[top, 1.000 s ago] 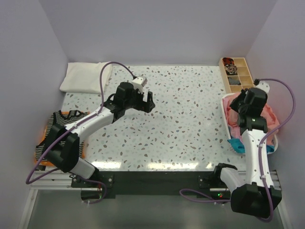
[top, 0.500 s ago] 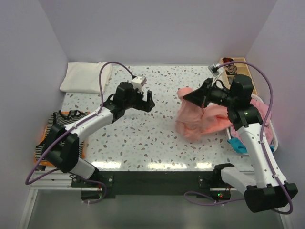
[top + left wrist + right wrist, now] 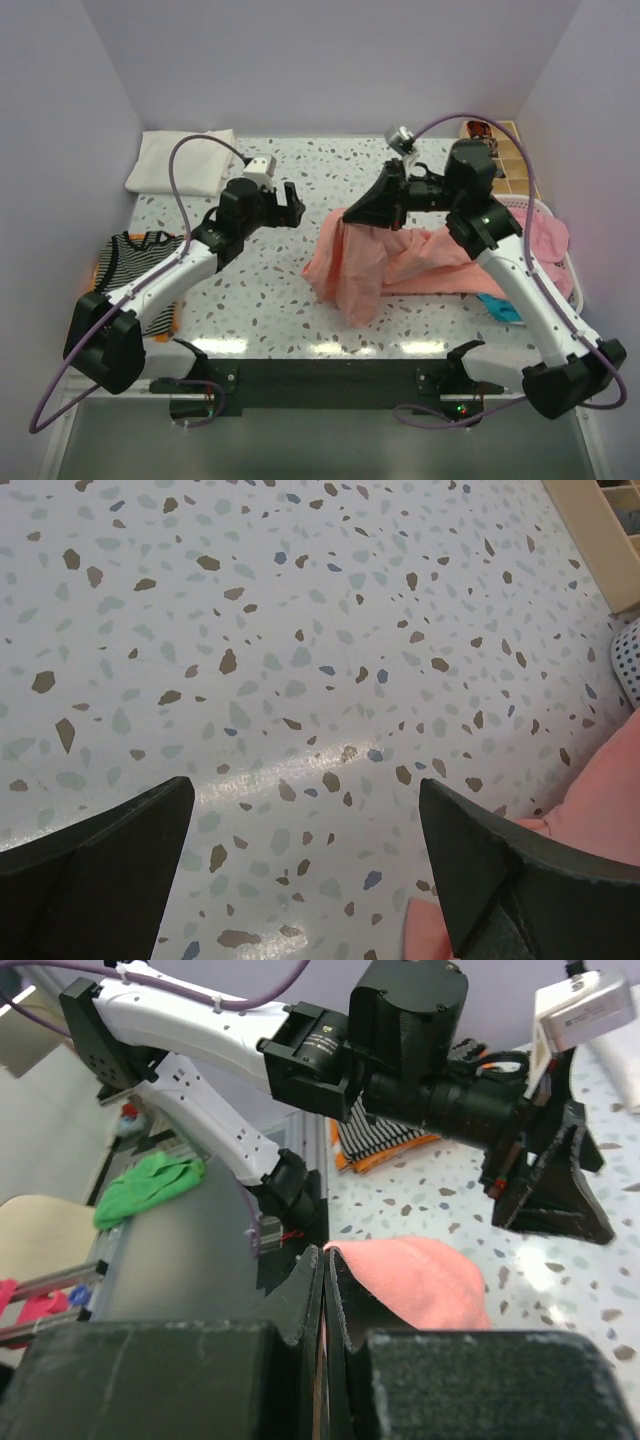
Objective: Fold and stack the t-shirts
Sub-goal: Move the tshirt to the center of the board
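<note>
Speckled table (image 3: 330, 165), salmon t-shirt (image 3: 362, 262) now farther left

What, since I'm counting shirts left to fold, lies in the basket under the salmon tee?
In the basket, a pink cloth and a teal one show beside the salmon tee. Anything beneath them is covered.

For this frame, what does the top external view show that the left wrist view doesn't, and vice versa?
Top external only: the right hand, shut on the salmon-pink t-shirt and holding one end up; the striped t-shirt at the left edge. Left wrist only: bare table close up between the fingers of the open left hand. Both: the left hand, the salmon-pink t-shirt, the speckled table.
</note>
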You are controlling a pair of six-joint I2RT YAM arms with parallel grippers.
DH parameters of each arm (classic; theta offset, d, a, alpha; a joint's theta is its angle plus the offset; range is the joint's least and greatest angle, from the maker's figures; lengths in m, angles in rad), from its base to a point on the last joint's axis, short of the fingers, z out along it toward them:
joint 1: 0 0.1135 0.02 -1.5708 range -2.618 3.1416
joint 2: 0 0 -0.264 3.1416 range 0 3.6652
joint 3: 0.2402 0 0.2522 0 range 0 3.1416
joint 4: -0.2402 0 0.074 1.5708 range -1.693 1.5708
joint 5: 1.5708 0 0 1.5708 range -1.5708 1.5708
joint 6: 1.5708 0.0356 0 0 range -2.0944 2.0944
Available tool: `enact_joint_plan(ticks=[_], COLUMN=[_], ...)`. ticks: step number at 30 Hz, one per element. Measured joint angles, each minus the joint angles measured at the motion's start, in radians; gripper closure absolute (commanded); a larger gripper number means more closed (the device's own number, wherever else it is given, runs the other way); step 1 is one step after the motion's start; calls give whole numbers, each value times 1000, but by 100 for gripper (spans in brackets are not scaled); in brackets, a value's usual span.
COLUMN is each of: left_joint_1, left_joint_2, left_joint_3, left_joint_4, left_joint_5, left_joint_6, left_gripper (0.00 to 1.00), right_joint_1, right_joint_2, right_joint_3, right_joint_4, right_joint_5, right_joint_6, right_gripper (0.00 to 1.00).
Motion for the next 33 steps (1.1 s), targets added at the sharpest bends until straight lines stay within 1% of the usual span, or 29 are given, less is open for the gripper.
enact_joint_plan(ticks=[4, 7, 9, 12, 15, 20, 23, 26, 29, 33], left_joint_1=[5, 12, 16, 20, 26, 34, 34, 37, 40, 45], left_joint_2=[-45, -68, -80, -89, -92, -103, -117, -138, -163, -176], left_joint_3=[-34, -40, -40, -40, -43, -63, -69, -69, -70, -72], left_joint_4=[0, -2, -1, -3, -5, -6, -9, -18, -27, -28], left_joint_5=[-56, -86, -103, -127, -144, -165, -178, -195, -210, -216], left_joint_6=[-18, -26, -26, -27, -31, -57, -71, -71, -71, -71], left_gripper=[0, 0, 0, 0, 0, 0, 0, 0, 0, 0], right_joint_1=[132, 194, 231, 249, 257, 286, 294, 297, 294, 276], right_joint_2=[218, 379, 447, 502, 541, 642, 671, 668, 654, 552], right_joint_3=[129, 226, 261, 281, 341, 608, 721, 736, 674, 466], right_joint_4=[-26, -81, -105, -138, -185, -314, -361, -392, -406, -433], right_joint_5=[10, 44, 67, 91, 98, 120, 163, 249, 354, 664], right_joint_6=[-32, -68, -82, -91, -109, -185, -220, -243, -254, -256], right_gripper=[100, 100, 100, 100, 100, 100, 100, 100, 100, 100])
